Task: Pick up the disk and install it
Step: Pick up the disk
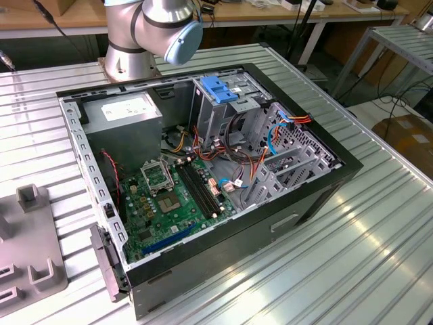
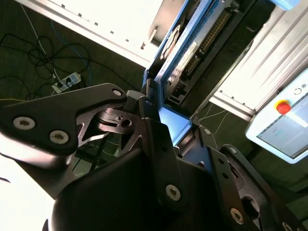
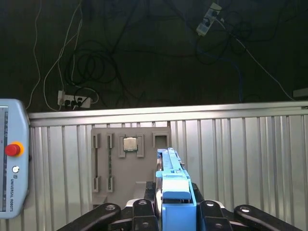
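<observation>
In the exterior view the arm [image 1: 155,27] stands at the edge of a ribbed metal table [image 1: 379,257], behind an open computer case [image 1: 318,196] lying on its side. Inside the case are a grey box [image 1: 125,115] in one corner, a blue latch [image 1: 220,88] on top of the drive cage and a green circuit board [image 1: 169,203]. A grey tray [image 1: 27,237] sits at the table's edge on the exterior view's left. In the second wrist view the gripper [image 2: 171,127] is clenched on the disk [image 2: 190,48], its black fingers [image 2: 151,115] pressing the blue-railed sides. In the first wrist view the held disk [image 3: 169,166] shows edge-on against the table, near the tray, which carries a chip [image 3: 130,144].
</observation>
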Robot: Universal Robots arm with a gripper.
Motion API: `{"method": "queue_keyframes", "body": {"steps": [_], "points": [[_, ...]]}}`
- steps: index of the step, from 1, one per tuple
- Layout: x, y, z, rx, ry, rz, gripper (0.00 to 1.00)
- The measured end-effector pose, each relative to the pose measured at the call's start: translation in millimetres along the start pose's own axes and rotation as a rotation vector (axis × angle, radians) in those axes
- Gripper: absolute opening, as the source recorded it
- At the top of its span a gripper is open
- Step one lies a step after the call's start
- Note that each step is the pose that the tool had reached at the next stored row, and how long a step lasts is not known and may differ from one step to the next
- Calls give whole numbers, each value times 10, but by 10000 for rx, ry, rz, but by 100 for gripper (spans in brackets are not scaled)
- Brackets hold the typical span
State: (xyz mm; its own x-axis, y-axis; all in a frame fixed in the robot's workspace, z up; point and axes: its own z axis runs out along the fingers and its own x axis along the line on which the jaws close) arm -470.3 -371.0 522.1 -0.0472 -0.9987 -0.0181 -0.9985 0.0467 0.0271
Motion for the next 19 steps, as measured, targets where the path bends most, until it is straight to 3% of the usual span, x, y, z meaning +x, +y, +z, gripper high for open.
{"method": "queue_keyframes", "body": {"steps": [19], "points": [[-6,-131,-4,-1,0,0,37]]}}
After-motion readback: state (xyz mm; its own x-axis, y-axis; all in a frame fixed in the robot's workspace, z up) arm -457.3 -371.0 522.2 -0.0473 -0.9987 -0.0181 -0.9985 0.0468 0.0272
